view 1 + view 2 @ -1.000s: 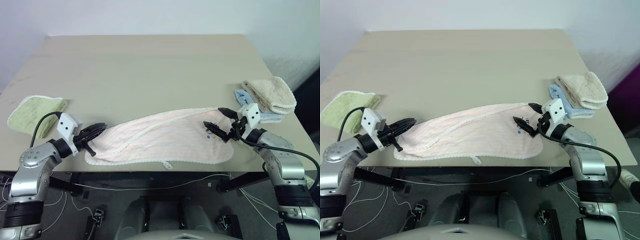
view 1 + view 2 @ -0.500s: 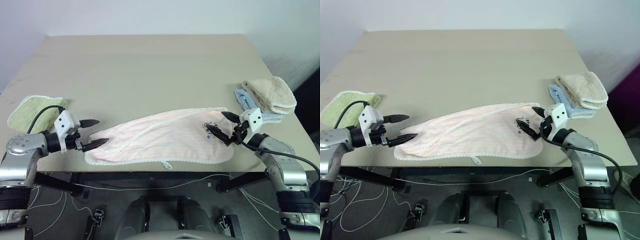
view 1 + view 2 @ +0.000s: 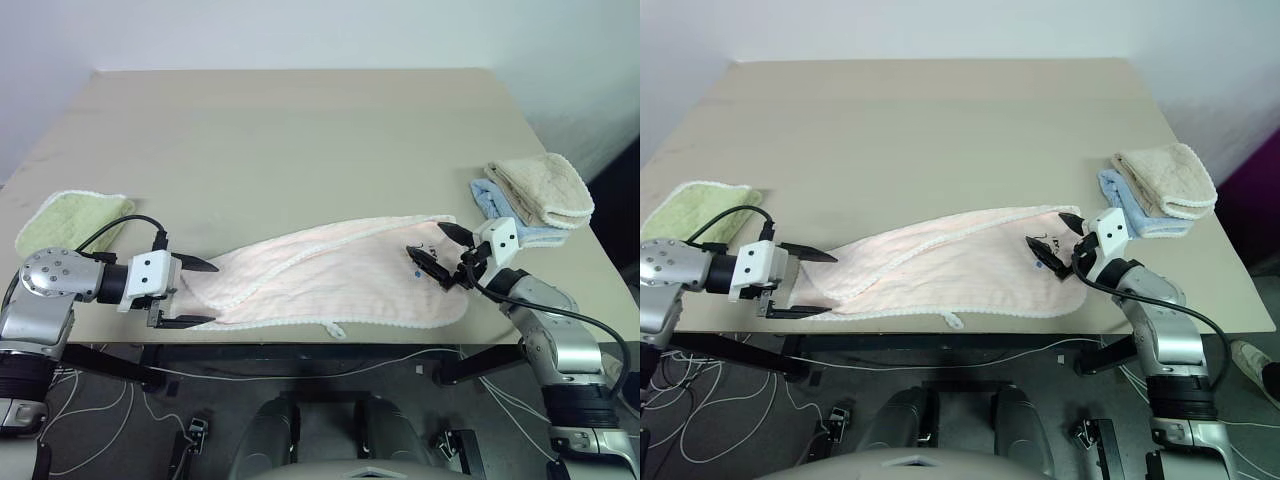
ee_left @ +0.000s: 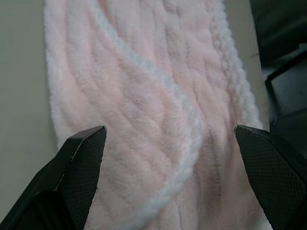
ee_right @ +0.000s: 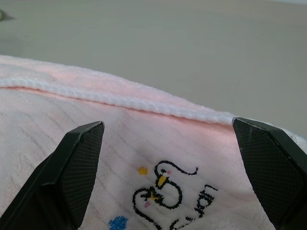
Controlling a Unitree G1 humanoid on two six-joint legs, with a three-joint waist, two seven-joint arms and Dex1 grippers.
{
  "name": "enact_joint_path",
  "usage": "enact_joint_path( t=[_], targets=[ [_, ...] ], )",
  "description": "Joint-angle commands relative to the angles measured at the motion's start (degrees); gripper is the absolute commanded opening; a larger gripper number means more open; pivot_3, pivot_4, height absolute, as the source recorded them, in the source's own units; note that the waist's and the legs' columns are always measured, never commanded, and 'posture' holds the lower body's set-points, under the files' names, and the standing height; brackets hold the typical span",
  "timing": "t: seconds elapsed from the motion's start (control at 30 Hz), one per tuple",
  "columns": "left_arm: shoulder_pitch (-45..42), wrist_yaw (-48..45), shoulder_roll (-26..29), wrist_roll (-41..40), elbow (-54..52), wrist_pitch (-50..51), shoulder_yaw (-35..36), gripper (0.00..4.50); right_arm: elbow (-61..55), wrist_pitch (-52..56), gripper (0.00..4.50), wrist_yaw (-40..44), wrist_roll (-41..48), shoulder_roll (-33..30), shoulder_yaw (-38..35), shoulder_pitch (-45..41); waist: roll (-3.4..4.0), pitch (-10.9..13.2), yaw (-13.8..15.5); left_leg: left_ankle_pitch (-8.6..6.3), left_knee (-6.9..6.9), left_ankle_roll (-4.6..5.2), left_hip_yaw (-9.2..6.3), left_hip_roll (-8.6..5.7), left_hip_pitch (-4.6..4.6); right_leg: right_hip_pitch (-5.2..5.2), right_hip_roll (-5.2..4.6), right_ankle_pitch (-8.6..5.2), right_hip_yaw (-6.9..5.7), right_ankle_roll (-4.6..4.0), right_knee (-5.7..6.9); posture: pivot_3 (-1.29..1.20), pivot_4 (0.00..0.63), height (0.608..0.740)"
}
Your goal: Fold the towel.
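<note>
Now that my left fingers (image 3: 190, 293) have let go and stand spread wide, the end of the towel (image 3: 330, 275) they were pinching a second ago lies flat between them on the bench (image 3: 300, 140). Since then my left wrist has also rolled, so one finger now sits above the cloth edge and the other below it. My right fingers (image 3: 438, 254) are spread too, as before, over the towel's embroidered corner, gripping nothing. Both ends released, the pale pink towel rests folded lengthwise near the bench's front edge; I judge this fold set down, with another likely needed. Beyond my left fingers lies a green folded towel (image 3: 65, 225); beyond my right, beige and blue folded towels (image 3: 535, 195).
</note>
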Motion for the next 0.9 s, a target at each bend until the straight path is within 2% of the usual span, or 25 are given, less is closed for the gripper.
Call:
enact_joint_path(
  t=[0.03,0.23,0.27,0.4,0.7,0.9],
  targets=[
    [-1.34,-0.46,-0.05,1.26,0.24,-3.57,-1.03,4.47,-2.9,-0.73,4.5,-0.24,0.41,-0.02,-0.94,0.26,0.0,0.0,-0.02,0.0,0.0,0.0,0.0,0.0,0.0,0.0,0.01,0.0,0.0,0.0,0.0,0.0,0.15,0.74],
    [-2.96,1.87,-1.92,4.41,5.58,-10.97,-2.71,4.47,-3.28,-0.45,4.5,-0.31,0.57,-0.46,-1.27,0.38,0.0,0.0,-0.04,0.0,0.01,0.01,0.01,0.0,0.0,0.0,0.1,0.0,-0.02,0.0,0.02,0.0,0.15,0.74],
    [-3.27,2.31,-2.26,4.74,6.61,-11.79,-2.88,4.3,-3.31,-0.43,4.5,-0.33,0.55,-0.5,-1.29,0.37,0.0,0.0,-0.04,0.0,0.02,0.01,0.02,0.0,0.0,0.0,0.11,0.0,-0.02,0.01,0.02,0.0,0.15,0.74],
    [-2.95,1.81,-2.43,4.09,7.85,-13.19,-3.28,3.2,-3.14,-0.46,4.5,-0.3,0.53,-0.61,-1.33,0.19,0.0,0.0,-0.04,0.0,0.04,0.02,0.02,-0.01,0.0,0.01,0.13,0.0,-0.03,0.01,0.03,0.0,0.15,0.74],
    [-0.61,3.22,-1.69,2.53,4.51,-11.11,-1.96,0.13,-2.63,-0.53,4.5,-0.3,0.39,-0.42,-0.94,-0.73,0.0,0.0,-0.05,0.0,0.04,0.02,0.02,-0.01,0.0,0.01,0.13,0.0,-0.03,0.01,0.03,0.0,0.15,0.74],
    [1.37,3.47,-1.19,-3.89,-1.39,-0.81,0.65,0.02,-2.54,-0.51,4.5,-0.09,0.35,-0.65,-0.95,-1.06,-0.01,0.0,-0.03,0.0,0.04,0.02,0.0,0.0,0.0,0.01,0.12,0.0,-0.03,0.01,0.04,0.0,0.15,0.74]
  ],
)
